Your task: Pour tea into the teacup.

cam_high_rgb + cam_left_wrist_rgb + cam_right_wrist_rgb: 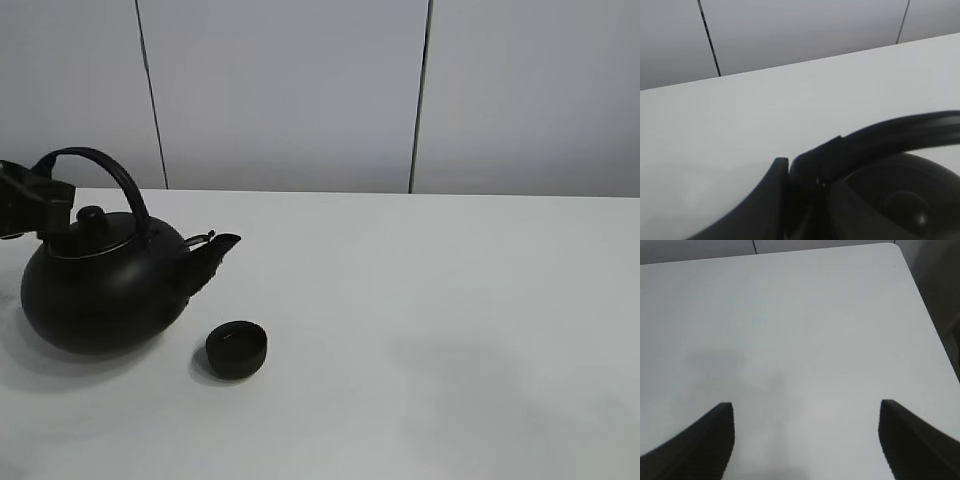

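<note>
On the left side of the white tabletop [420, 330] stands a big, round, matte black teapot [100, 295] with a tall arched handle [110, 170] and a small knobbed lid [90, 216]. Its short spout [215, 250] points toward the middle of the table. The pot sits upright on its base, casting a soft shadow around it.

The left gripper [45, 205] comes in from the left edge and is clamped tight on the near end of the arched handle, low down where the arch meets the pot's shoulder. From that arm's own camera the dark fingers [771, 200] press against the handle [890, 137], with the pot's rounded lid area showing dimly beneath.

Just beside the teapot, below and slightly to the right of the spout tip in the high view, rests the small, low, round black teacup [237, 349], handleless and matte. It stands apart from the pot's body, not touching it, its mouth facing up. I cannot make out any liquid inside it, nor any trickle from the spout.

The right gripper [805, 440] does not appear in the high view. Its own camera shows two dark fingers [695, 445] spread wide over bare white table, grasping nothing, with a rounded table corner [895, 247] beyond them.

Behind the table runs a pale grey panelled wall [290, 90] with thin dark seams.
</note>
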Tool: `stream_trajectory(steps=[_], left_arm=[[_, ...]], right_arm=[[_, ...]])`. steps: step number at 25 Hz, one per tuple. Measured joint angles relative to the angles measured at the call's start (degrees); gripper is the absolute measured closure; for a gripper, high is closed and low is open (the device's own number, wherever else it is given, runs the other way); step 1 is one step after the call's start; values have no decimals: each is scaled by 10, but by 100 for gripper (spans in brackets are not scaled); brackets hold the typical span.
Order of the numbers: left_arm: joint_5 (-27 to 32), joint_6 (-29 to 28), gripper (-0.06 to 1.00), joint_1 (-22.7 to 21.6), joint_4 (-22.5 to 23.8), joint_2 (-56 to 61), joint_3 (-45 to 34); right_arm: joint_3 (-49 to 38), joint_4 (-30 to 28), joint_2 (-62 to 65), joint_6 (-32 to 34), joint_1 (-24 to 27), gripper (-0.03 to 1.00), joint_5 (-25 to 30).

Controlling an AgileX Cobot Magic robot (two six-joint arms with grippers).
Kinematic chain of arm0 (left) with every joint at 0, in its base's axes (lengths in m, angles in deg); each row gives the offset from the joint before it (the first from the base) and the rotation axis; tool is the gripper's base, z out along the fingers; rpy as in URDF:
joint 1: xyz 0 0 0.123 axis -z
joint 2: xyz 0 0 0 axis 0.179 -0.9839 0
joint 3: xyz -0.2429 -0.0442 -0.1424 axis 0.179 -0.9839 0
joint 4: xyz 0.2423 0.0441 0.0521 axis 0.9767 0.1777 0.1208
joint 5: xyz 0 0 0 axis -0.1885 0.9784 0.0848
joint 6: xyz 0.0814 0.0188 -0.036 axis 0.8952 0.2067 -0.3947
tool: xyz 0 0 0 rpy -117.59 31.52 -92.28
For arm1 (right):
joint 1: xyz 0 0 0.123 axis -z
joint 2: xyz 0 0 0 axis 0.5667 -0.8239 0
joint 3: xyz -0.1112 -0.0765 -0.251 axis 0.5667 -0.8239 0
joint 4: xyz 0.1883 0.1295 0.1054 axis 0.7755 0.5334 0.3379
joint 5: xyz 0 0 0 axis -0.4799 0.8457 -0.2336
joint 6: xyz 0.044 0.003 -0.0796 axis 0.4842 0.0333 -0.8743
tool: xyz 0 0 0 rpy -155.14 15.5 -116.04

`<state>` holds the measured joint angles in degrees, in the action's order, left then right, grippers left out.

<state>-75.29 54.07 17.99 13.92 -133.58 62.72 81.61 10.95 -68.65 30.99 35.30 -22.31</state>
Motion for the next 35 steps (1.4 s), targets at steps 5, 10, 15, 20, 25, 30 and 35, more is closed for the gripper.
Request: stream_trajectory(steps=[5, 10, 15, 20, 25, 30, 35], left_arm=[[-50, -3, 83, -18, -22, 0, -31], [-96, -3, 83, -42, -34, 0, -69], [-121, 15, 83, -45, -38, 0, -97], [-120, 40, 83, -45, -35, 0, -113], [-121, 49, 83, -45, -36, 0, -114], [-123, 58, 83, -45, -36, 0, -114], [-123, 65, 83, -45, -36, 0, -114]], right_arm=[[0, 0, 0, 0, 0, 42, 0], [0, 0, 0, 0, 0, 42, 0], [0, 0, 0, 0, 0, 42, -1], [0, 0, 0, 0, 0, 42, -1], [0, 0, 0, 0, 0, 42, -1], [0, 0, 0, 0, 0, 42, -1], [0, 0, 0, 0, 0, 42, -1]])
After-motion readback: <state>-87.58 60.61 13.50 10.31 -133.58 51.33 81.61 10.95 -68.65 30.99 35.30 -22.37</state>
